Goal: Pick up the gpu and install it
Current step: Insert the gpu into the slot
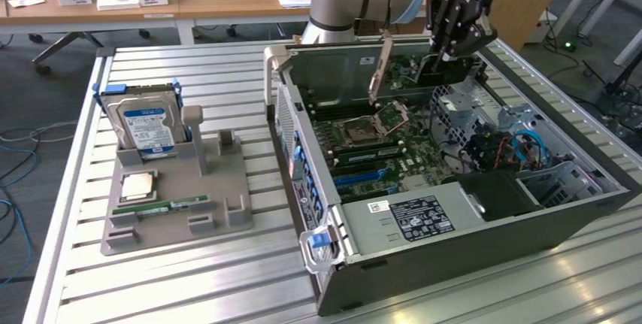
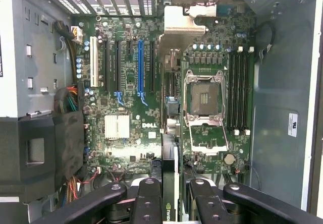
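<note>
Pick: done by my read; gpu (image 2: 169,168) is up off the bench, in the gripper (image 1: 449,57).
Install: not done; card hangs above the mobo (image 2: 126,128), no slot engaged as far as I can see.
Grip: fingers (image 2: 149,201) closed narrow on gpu's top edge, one per side.
GPU pos: edge-on inside the open case (image 1: 471,241), bracket end twd rear grille, near the blue slot (image 2: 141,67).
Arm: reaches in over case's far wall, wrist pointing down.
</note>
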`<state>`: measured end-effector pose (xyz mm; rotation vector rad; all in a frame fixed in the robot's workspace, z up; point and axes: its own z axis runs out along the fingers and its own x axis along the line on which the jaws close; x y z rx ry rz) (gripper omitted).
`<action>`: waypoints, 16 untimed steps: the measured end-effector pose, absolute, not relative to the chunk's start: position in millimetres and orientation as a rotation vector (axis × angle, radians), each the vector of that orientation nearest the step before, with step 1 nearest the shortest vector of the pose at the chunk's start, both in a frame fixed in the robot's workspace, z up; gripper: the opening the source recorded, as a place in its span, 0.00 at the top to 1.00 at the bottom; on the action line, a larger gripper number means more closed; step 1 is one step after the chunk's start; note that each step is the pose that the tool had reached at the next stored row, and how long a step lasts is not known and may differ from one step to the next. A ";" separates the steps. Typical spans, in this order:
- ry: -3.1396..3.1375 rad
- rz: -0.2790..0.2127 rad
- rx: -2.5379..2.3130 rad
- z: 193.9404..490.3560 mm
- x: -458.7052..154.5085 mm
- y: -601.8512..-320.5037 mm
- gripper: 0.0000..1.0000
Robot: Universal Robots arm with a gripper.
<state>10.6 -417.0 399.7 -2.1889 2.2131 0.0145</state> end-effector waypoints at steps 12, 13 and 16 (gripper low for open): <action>2.213 0.014 -2.189 397.7 6.0 -416.7 0.74; 2.213 0.014 -2.189 397.2 5.7 -416.7 0.74; 2.213 0.014 -2.189 396.2 5.2 -416.7 0.74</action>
